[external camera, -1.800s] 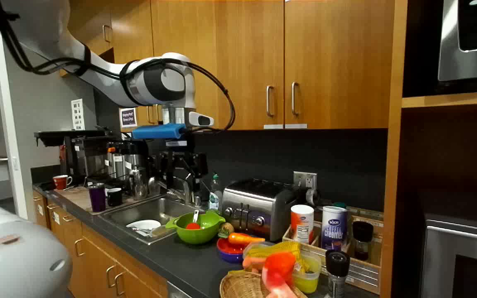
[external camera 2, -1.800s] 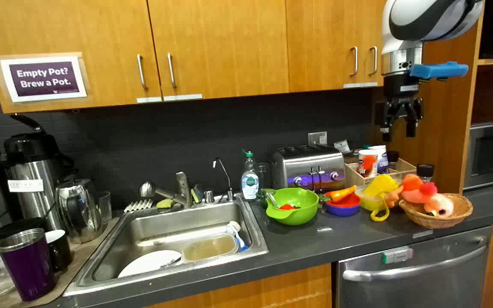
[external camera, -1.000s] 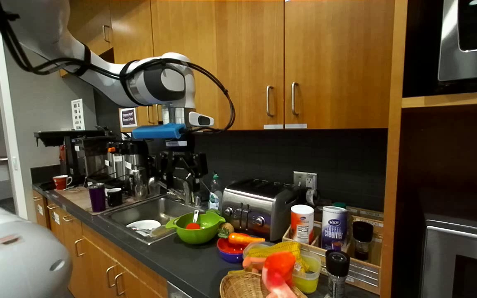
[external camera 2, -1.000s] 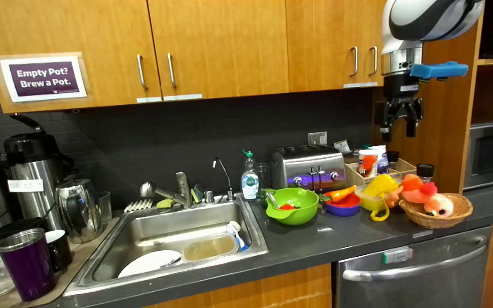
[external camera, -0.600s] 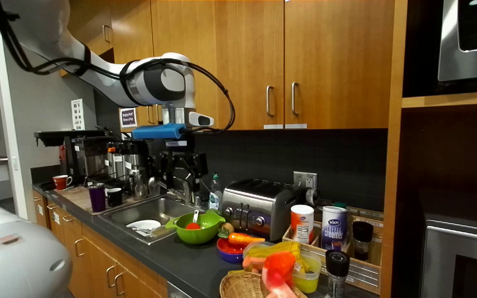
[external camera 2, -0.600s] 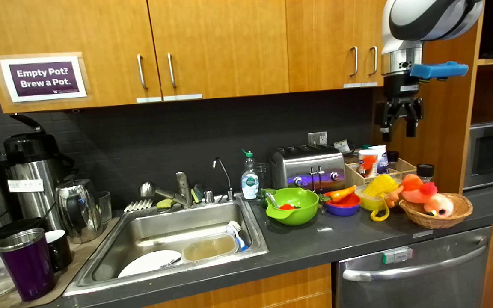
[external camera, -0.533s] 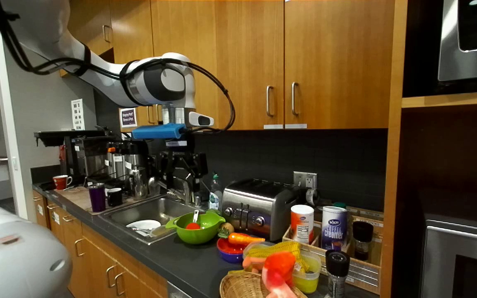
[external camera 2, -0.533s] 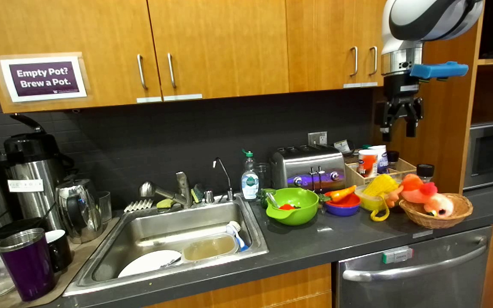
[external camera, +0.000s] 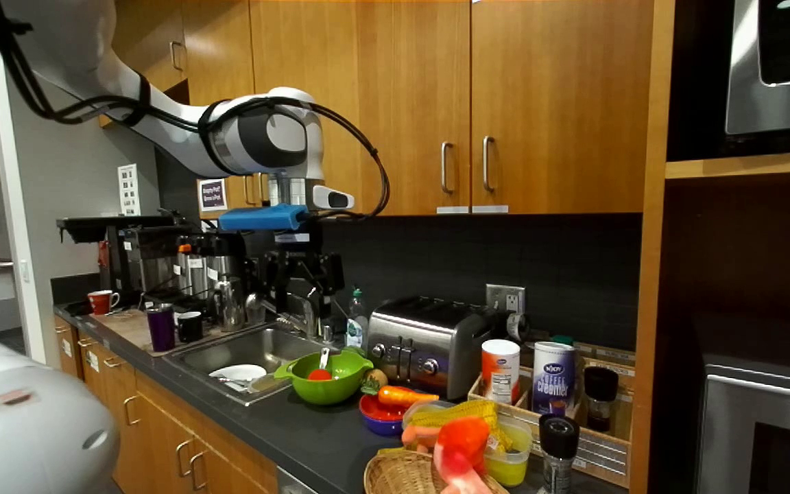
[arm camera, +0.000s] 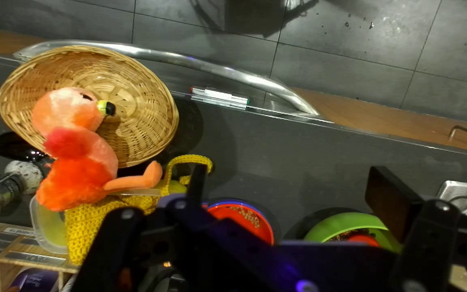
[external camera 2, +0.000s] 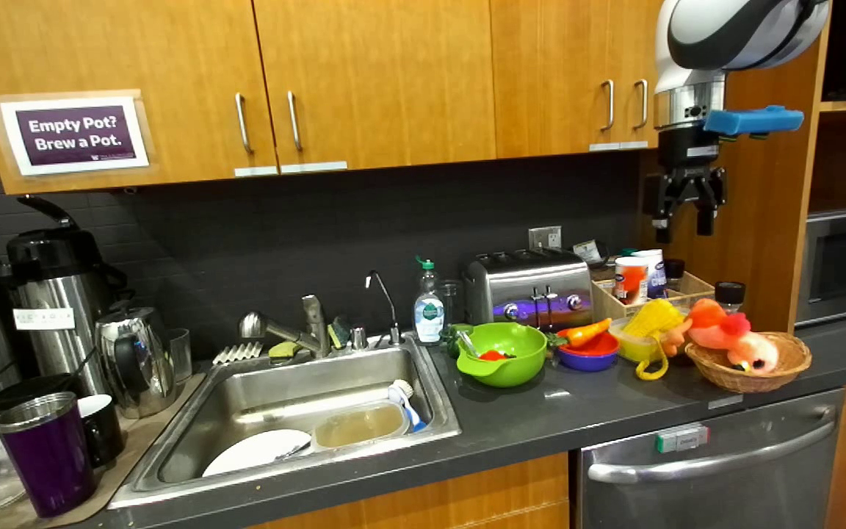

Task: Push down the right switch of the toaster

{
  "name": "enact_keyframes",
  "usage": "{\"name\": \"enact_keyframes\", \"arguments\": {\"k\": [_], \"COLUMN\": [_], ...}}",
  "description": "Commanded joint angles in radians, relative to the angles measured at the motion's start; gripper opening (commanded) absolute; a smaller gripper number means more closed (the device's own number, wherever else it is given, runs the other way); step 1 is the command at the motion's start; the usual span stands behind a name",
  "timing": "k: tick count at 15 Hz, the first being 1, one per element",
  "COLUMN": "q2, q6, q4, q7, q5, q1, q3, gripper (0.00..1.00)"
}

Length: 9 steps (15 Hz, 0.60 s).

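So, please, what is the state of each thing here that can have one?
Gripper, open, empty
Toaster, both levers up
Upper cabinet doors, shut
Dishwasher, shut
Sink, plate inside
Green bowl, upright, red item inside
Soap bottle, upright
Plush bird, partly in wicker basket

The toaster (external camera 2: 526,285) is silver and black, the gripper (external camera 2: 684,229) black, the tumbler (external camera 2: 45,457) purple, the basket (external camera 2: 752,380) woven tan.

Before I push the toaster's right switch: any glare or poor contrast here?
In an exterior view, the toaster shows a purple sheen; in an exterior view, the black end effector partly merges with the dark wall; in the wrist view, glare streaks the curved handle.
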Motion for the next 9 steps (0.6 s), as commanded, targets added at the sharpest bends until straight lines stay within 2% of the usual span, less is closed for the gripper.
{"name": "enact_keyframes", "arguments": {"k": [1,3,9], "q2": [0.000,-0.013,-0.012], "q6": [-0.002,0.044,0.309], "q4": [0.002,-0.026,-0.099], "q7": [0.002,0.032,-0.004], "q5": [-0.001,-0.014,-0.046], "q1": [0.003,-0.007,-0.008], "q3": [-0.003,0.008,0.000], "gripper": [1.00,1.00,1.00]}}
